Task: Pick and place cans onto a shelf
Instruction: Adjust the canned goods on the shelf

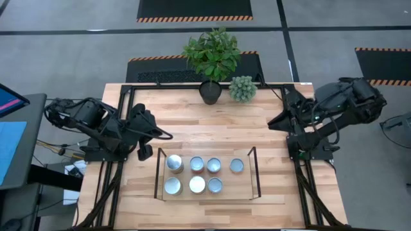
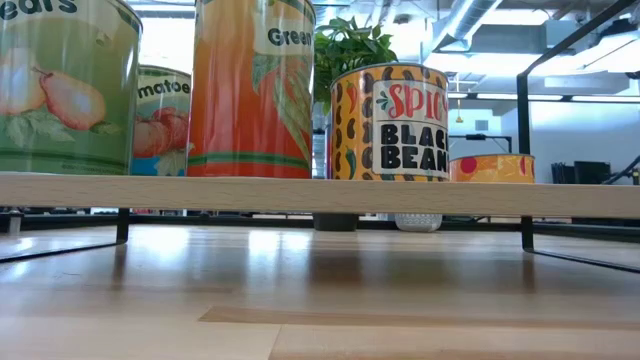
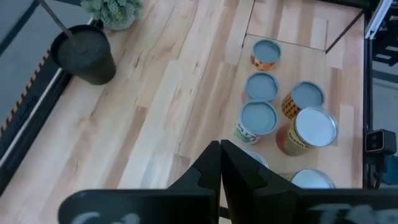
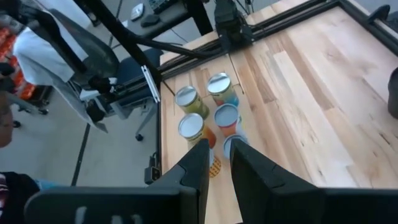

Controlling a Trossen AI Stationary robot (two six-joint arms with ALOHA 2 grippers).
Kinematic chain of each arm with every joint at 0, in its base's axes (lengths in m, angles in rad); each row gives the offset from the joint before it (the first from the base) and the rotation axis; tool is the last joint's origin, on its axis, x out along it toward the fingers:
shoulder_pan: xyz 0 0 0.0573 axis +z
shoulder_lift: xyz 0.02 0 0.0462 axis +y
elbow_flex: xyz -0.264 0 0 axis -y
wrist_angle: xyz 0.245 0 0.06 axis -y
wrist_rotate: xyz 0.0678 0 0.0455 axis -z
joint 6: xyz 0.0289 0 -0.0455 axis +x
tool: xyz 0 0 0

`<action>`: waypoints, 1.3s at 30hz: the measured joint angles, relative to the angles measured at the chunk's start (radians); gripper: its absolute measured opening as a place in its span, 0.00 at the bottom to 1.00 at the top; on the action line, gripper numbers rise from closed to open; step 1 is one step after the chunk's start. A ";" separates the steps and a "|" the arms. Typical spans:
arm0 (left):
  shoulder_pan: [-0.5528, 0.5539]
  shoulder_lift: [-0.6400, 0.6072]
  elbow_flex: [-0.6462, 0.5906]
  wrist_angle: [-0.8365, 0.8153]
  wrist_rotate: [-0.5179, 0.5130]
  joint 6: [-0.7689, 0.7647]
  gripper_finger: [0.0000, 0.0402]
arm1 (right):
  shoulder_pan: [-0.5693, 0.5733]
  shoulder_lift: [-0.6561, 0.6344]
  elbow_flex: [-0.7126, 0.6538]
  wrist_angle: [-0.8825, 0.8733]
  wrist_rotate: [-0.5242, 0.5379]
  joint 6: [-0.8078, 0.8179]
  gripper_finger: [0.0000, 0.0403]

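Several cans (image 1: 196,164) stand upright in two rows on the shelf (image 1: 241,186), a low light-wood board with dark wire frames at its short ends. In the low view their labelled sides (image 2: 400,125) rise from the board (image 2: 320,195). My left gripper (image 1: 160,133) hangs shut above the table's left side, left of the shelf, with the cans (image 3: 257,118) beyond its fingertips (image 3: 221,146). My right gripper (image 1: 273,122) hangs open above the table's right side, far-right of the shelf. Nothing is between its fingers (image 4: 217,152), and the cans (image 4: 227,118) lie below and beyond them.
A dark plant pot (image 1: 210,92) with a leafy plant and a small pale-green plant (image 1: 243,88) stand at the table's far edge. Bare wood lies between them and the shelf. A chair draped in white cloth (image 4: 43,43) stands beyond the table's near edge.
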 joint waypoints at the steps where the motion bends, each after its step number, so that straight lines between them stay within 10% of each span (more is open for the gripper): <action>1: 0.000 0.001 0.000 0.000 0.000 -0.005 0.00 | 0.000 0.008 0.000 0.000 0.000 0.000 0.23; 22: -0.027 -0.012 -0.048 -0.066 -0.172 -0.057 0.00 | -0.026 0.316 0.000 0.029 -0.010 -0.114 0.23; 28: -0.122 -0.226 -0.364 0.136 -0.216 -0.055 0.00 | -0.001 0.353 0.000 0.032 -0.061 -0.228 0.23; 39: -0.049 -0.825 -1.198 1.091 -0.193 0.197 0.00 | -0.035 0.352 0.000 0.077 -0.058 -0.321 0.23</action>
